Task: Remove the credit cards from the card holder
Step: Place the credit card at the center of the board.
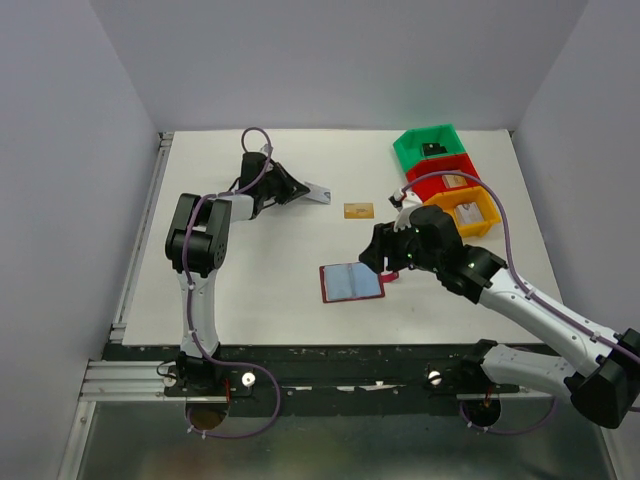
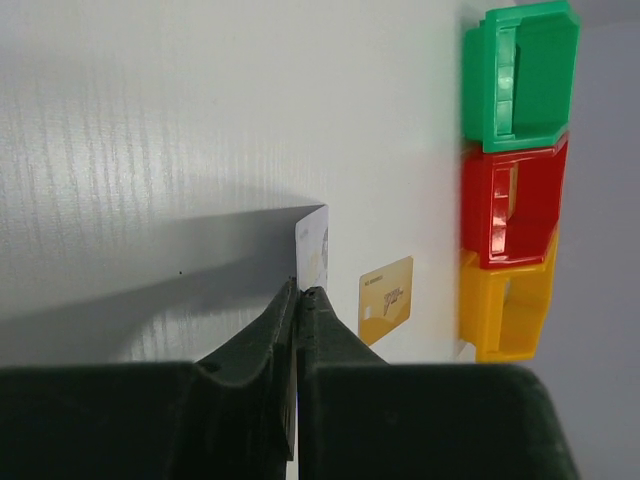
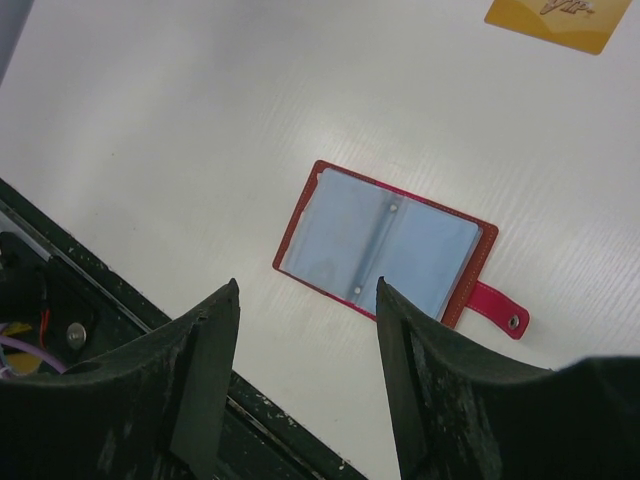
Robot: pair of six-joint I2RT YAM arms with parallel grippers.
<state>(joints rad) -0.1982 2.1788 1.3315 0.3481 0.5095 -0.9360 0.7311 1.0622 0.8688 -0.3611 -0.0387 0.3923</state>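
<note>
Right gripper (image 3: 307, 290) fills the bottom of its wrist view, jaws spread wide with nothing between them, hanging over the near part of the table (image 1: 250, 290). Under it we see the card holder (image 3: 385, 245) lying open and flat, light blue lining up, red border around it, snap tab (image 3: 500, 306) sticking out at one side. In the top view the holder sits near the table's middle, just beside the right gripper and not touched by it.

Left gripper (image 2: 298, 298) is at the far side of the table, jaws pressed together on a silver card (image 2: 312, 245), pinching it by one end so the rest sticks out past the fingertips. We cannot tell if that card touches the table. We mark a gold card (image 2: 386, 298) flat on the table, apart from the silver one, between it and the bins. Green bin (image 2: 520, 75), red bin (image 2: 510, 205) and orange bin (image 2: 505, 300) sit in a touching row at the far right; each has something in it, whitish in the orange one, but their contents are too small to tell what they are.
</note>
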